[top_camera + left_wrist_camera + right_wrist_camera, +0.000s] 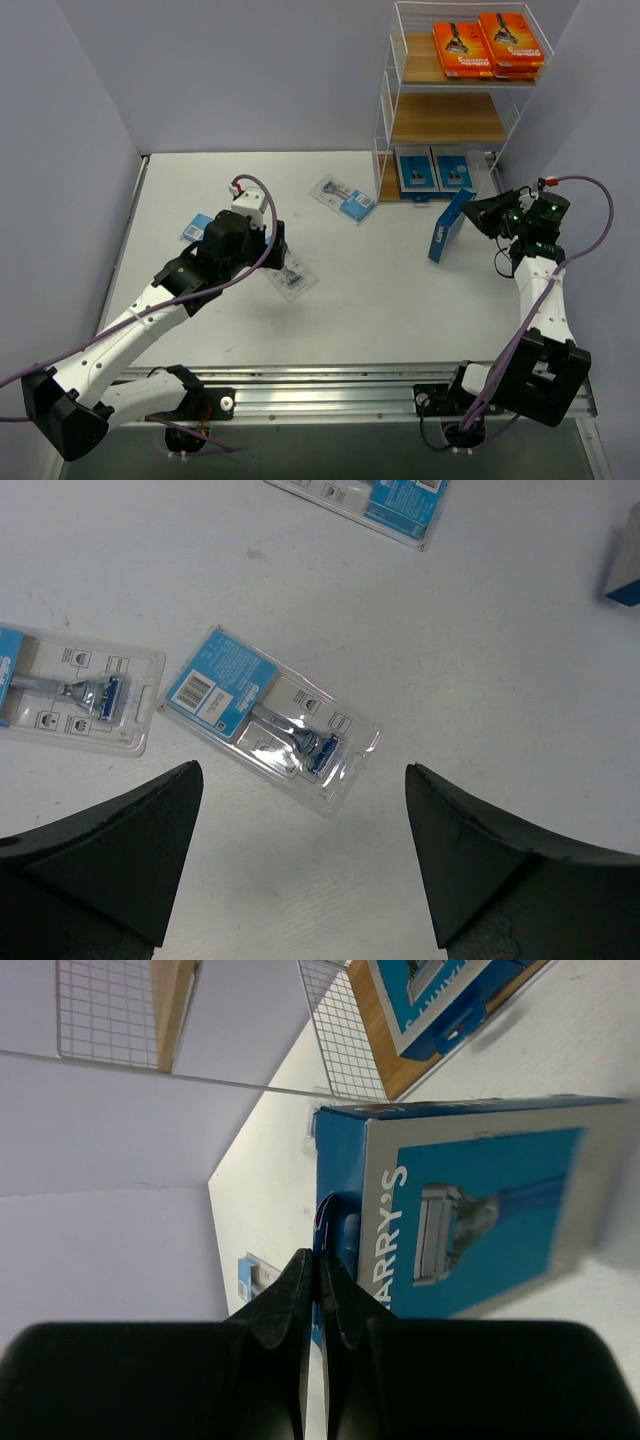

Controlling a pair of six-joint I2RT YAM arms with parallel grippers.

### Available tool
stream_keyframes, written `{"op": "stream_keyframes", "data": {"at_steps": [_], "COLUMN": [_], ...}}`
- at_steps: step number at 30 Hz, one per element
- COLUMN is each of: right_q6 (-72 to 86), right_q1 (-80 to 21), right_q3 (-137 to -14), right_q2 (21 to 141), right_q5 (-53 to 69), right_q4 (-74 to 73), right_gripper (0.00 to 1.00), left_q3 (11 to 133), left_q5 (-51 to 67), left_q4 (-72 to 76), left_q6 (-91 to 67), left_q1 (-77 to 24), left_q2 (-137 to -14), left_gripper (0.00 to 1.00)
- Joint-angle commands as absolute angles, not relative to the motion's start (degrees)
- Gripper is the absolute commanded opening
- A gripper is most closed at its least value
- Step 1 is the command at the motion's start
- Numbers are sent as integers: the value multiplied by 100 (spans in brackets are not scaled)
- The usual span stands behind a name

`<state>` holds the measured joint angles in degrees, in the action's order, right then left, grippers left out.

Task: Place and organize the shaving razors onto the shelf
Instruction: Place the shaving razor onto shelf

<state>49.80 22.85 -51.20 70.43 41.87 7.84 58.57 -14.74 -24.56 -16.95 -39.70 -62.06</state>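
Note:
The white wire shelf (385,110) stands at the back right. Orange razor boxes (490,45) lie stacked on its top tier, and two blue boxes (433,170) sit on the bottom tier. My right gripper (478,212) (320,1260) is shut on the hang tab of a blue-and-grey razor box (448,226) (480,1210), held tilted just in front of the shelf (340,1030). My left gripper (270,245) (302,780) hangs open over a clear blister pack (291,279) (270,720) lying flat on the table. The pack sits just ahead of the fingertips (185,780), apart from them.
Another blister pack (343,198) (370,495) lies mid-table toward the shelf. One more (197,228) (75,695) lies to the left of my left arm. The middle tier (445,118) of the shelf holds nothing. Walls close in the table on three sides.

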Motion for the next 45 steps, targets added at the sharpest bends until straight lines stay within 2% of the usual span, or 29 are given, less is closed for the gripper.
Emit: {"op": "stream_keyframes", "data": {"at_steps": [1,13,19,30,38,44,45], "right_q6": [4476,3578,2839,2497,2198,2022,2013], "right_q1": [2312,2224,2206,2206,2224,2224,2224], "right_q3": [-5545,-6020,-6337,-6231,-6635,-6715,-6715], "right_q2": [7084,7189,7339,7295,7216,7295,7295], "right_q5": [4509,4228,3639,3375,2471,2373,2321], "right_q4": [335,-1289,-2143,-2416,-2883,-3111,-3137], "right_gripper": [0,0,0,0,0,0,2], "left_q3": [5915,5906,5906,5906,5915,5906,5906], "left_q5": [-1547,-1468,-1424,-1389,-1380,-1371,-1371], "left_q4": [-2224,-2224,-2224,-2232,-2241,-2241,-2233], "left_q6": [-1723,-1740,-1749,-1775,-1775,-1775,-1775], "left_q1": [-3981,-3973,-3973,-3990,-3990,-3990,-3990], "left_q2": [-6179,-6187,-6196,-6258,-6284,-6267,-6267], "left_gripper": [91,91,91,91,91,91,91]}}
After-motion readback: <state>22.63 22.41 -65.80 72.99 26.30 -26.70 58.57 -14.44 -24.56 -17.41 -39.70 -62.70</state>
